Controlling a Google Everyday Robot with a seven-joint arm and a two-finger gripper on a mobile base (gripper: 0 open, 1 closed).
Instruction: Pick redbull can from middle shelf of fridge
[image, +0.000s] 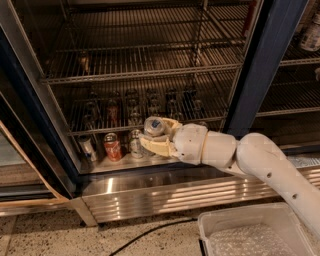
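Note:
My gripper (159, 136) is at the front of the open fridge (265, 65), shut on the redbull can (153, 126). The can has a silver top and a bluish body, and it is tilted between the cream fingers (156, 146). It hangs just in front of the front rail of the middle shelf (95, 131), a wire rack with a row of dark cans and bottles behind. My white arm reaches in from the lower right.
A red cola can (113, 146) and silver cans (88, 147) stand on the fridge floor below the shelf. The open glass door (27, 125) is at the left. A clear plastic bin (250, 235) and a black cable (150, 231) lie on the floor.

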